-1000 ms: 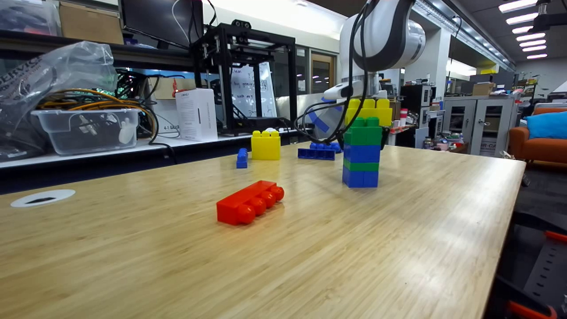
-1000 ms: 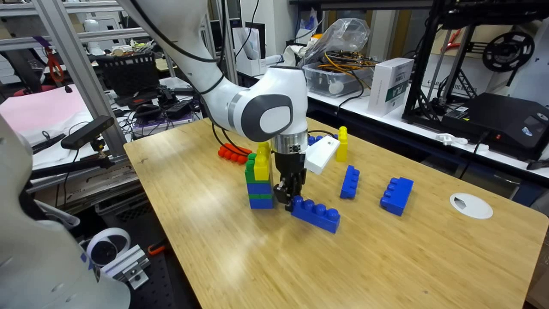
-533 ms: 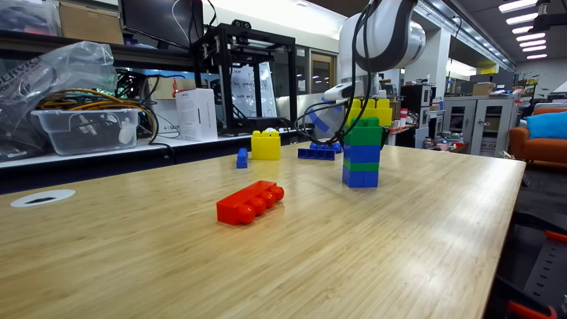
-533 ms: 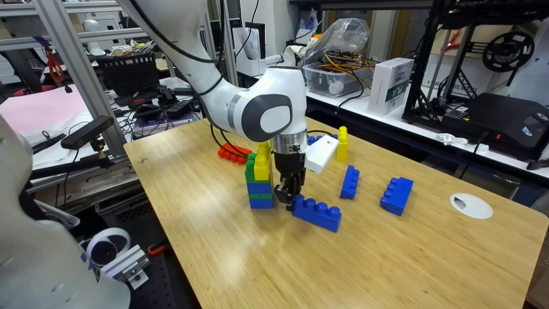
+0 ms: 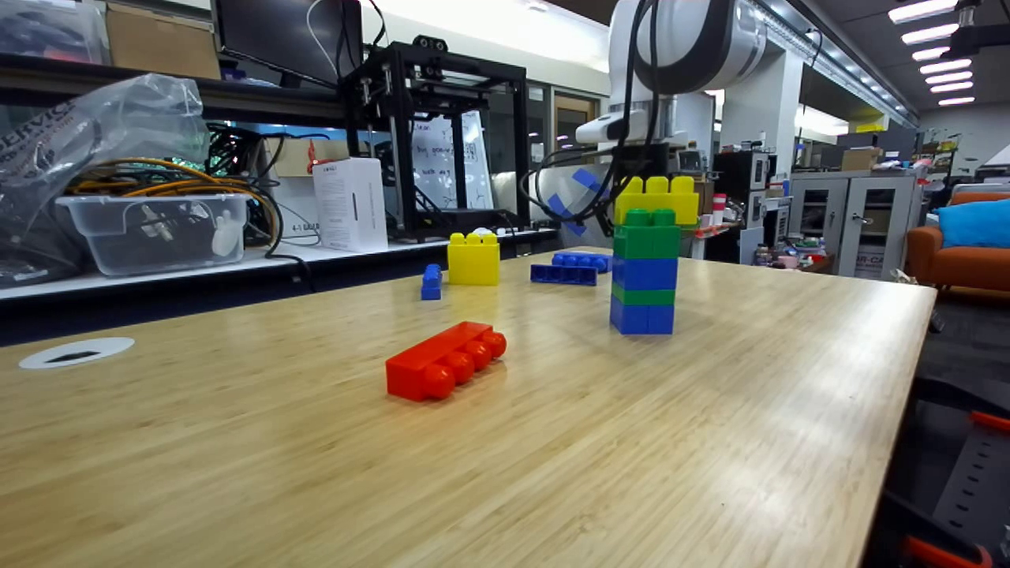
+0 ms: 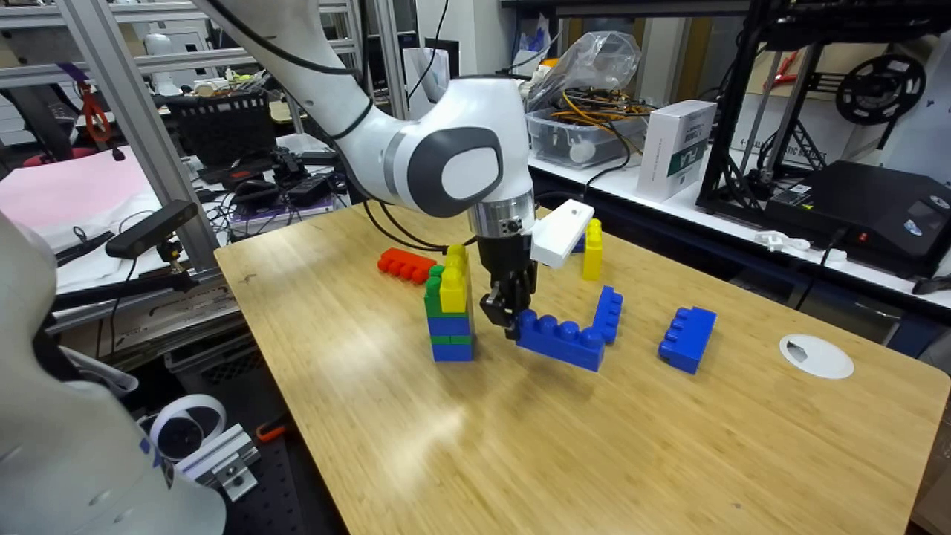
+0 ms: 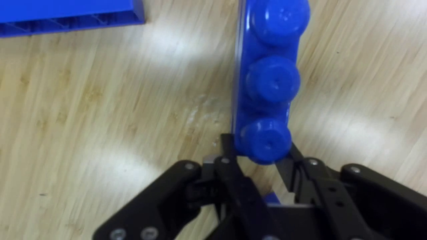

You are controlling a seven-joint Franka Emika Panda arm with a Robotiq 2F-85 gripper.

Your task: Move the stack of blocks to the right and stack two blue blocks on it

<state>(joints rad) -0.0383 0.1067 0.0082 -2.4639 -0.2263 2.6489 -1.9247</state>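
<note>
Pale tabletop [image 6: 631, 461] runs broad between the tower [image 6: 449, 327] and the edge nearest the robot's base [image 6: 96, 438]. On the tower's other side hang the jaws, near it, and past them the wood stretches to a white disc [image 6: 821, 358] by the far edge. The tower stands upright, green and yellow on top, then blue, a thin green layer and blue again at the foot. The jaws are clamped on one end of a blue brick [image 6: 561, 343], studs up, its shadow falling apart from it, so it is off the wood. Behind it in an exterior view lies a second blue brick [image 6: 608, 315], farther along a third blue brick [image 6: 689, 340], and a fourth blue brick [image 5: 431, 284] sits near the yellow block [image 5: 473, 263]. The red brick [image 5: 438, 359] lies on its side. Glare whitens patches of the grain; a cluttered bench [image 6: 620, 189] lines the tabletop's long side.
</note>
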